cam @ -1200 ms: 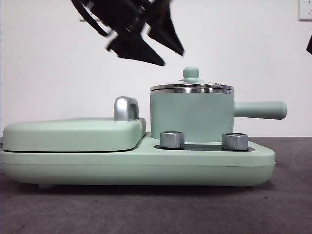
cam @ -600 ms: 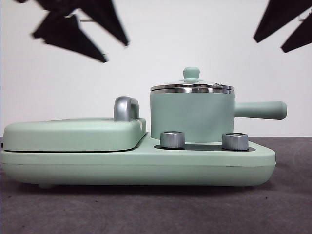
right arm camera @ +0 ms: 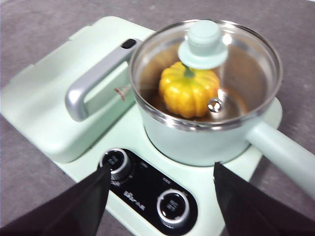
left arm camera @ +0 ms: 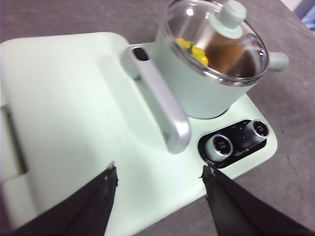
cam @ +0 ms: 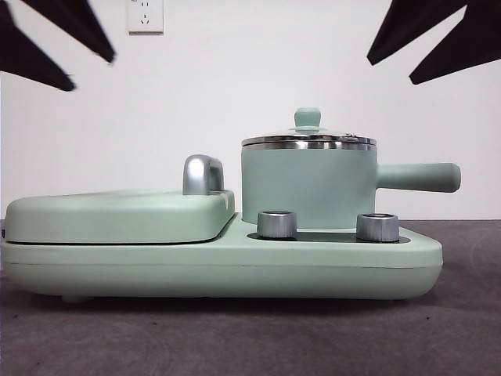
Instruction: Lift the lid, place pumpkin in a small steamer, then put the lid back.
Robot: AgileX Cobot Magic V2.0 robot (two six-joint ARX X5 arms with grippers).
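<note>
The small steamer (cam: pixel 309 188) stands on the right side of the base, its long handle (cam: pixel 415 177) pointing right. The lid (cam: pixel 308 139) sits closed on it, knob up. Through the glass, the pumpkin (right arm camera: pixel 189 91) sits inside the pot; a yellow part of it also shows in the left wrist view (left arm camera: pixel 194 51). My left gripper (cam: pixel 94 72) is open and empty, high at the top left, far from the pot. My right gripper (cam: pixel 389 72) is open and empty, high at the top right, above the handle. The lid (right arm camera: pixel 203 44) and steamer (right arm camera: pixel 197 142) lie below the right gripper (right arm camera: pixel 161 167).
The steamer stands on a wide mint-green base (cam: pixel 235 270) with two silver knobs (cam: pixel 276 224). A flat hinged cover (cam: pixel 117 215) with a silver handle (cam: pixel 202 174) fills its left half. A wall outlet (cam: pixel 145 16) is behind. The table is dark grey.
My left gripper has drawn away from above the lid, up and to the top left corner. My right gripper has come in at the top right. The lid and steamer have not moved.
</note>
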